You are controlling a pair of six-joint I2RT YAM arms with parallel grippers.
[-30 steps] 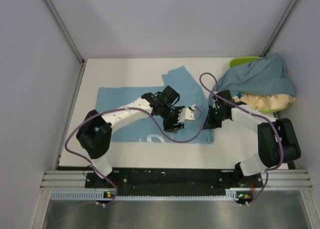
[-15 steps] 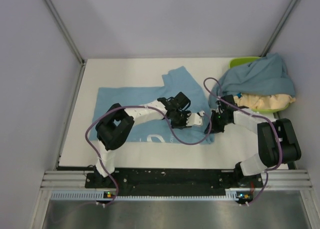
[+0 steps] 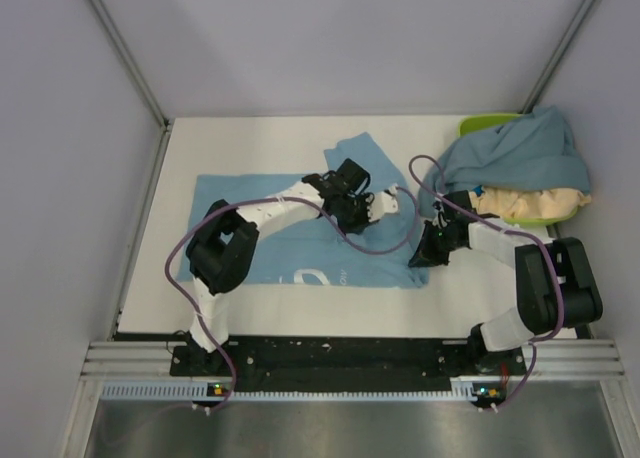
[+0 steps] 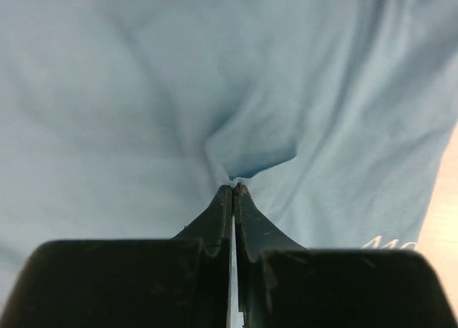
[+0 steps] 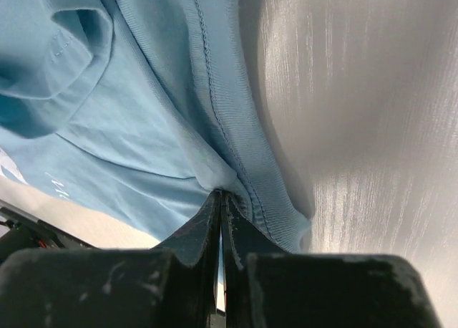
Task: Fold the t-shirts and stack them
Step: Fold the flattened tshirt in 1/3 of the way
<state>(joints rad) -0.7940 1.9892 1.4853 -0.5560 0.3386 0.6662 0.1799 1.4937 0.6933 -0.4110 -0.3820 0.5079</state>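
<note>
A light sky-blue t-shirt (image 3: 260,228) with white lettering lies spread across the table. My left gripper (image 3: 368,216) is over its right part, by the sleeve. In the left wrist view this gripper (image 4: 234,188) is shut on a small raised pinch of the sky-blue cloth (image 4: 143,92). My right gripper (image 3: 419,257) is at the shirt's right edge. Its wrist view shows it (image 5: 220,194) shut on the shirt's stitched hem (image 5: 236,127). A slate-blue t-shirt (image 3: 520,148) lies heaped over a beige t-shirt (image 3: 545,203) at the back right.
The lime-green tray (image 3: 482,125) under the heaped shirts sits in the back right corner. Grey walls close in the table on the left, back and right. Purple cables loop from both arms over the shirt. Bare white tabletop (image 5: 372,92) lies beside the hem.
My left gripper has shut on the sky-blue cloth and pulled back from near the right gripper. The right gripper has stayed shut on the hem.
</note>
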